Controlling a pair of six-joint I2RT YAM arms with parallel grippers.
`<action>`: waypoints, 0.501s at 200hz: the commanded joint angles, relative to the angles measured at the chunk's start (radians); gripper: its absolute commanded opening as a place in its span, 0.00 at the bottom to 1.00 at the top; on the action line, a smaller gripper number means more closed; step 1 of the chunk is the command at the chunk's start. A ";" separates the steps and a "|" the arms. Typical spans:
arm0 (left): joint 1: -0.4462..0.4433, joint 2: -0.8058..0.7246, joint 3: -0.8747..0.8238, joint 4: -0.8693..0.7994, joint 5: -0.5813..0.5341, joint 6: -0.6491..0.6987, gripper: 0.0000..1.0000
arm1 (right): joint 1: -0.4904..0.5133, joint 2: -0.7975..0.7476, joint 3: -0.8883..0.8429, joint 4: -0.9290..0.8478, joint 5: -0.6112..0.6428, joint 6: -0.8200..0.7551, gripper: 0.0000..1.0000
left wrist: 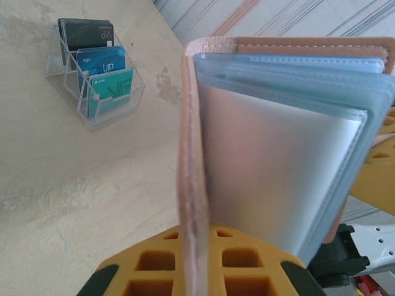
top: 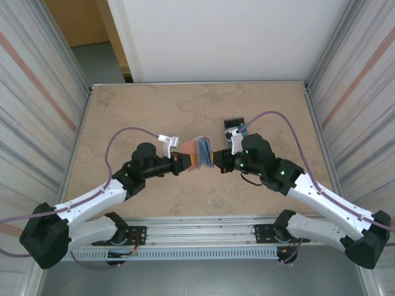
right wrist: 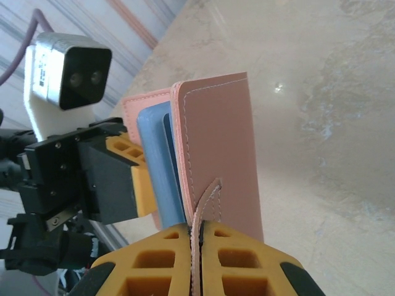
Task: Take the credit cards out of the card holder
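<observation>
Pretty sure this is a robotics lab test cell: a marble-look tabletop [top: 154, 111] boxed in by striped panel walls [top: 37, 80], with a white board [top: 228, 37] behind. The left arm [top: 92, 203] and right arm [top: 321, 197] are bolted to an aluminium rail [top: 203, 237], purple cables [top: 123, 132] looping everywhere.

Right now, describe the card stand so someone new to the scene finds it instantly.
On the beige marbled tabletop, look right of centre, just past the right arm. The clear stepped plastic stand sits there with a black card behind, a blue card mid-step and a teal card in front. Unlike the pinkish-brown leather wallet nearby, it is see-through.
</observation>
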 commanded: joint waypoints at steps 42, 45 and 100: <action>-0.006 0.001 0.029 0.090 0.048 0.002 0.00 | -0.013 -0.017 0.033 0.032 -0.008 0.024 0.00; -0.006 0.001 0.030 0.093 0.051 0.001 0.00 | -0.013 -0.017 0.033 0.028 0.000 0.023 0.00; -0.006 -0.005 0.043 0.095 0.062 -0.019 0.00 | -0.009 0.010 0.033 0.015 0.026 -0.013 0.41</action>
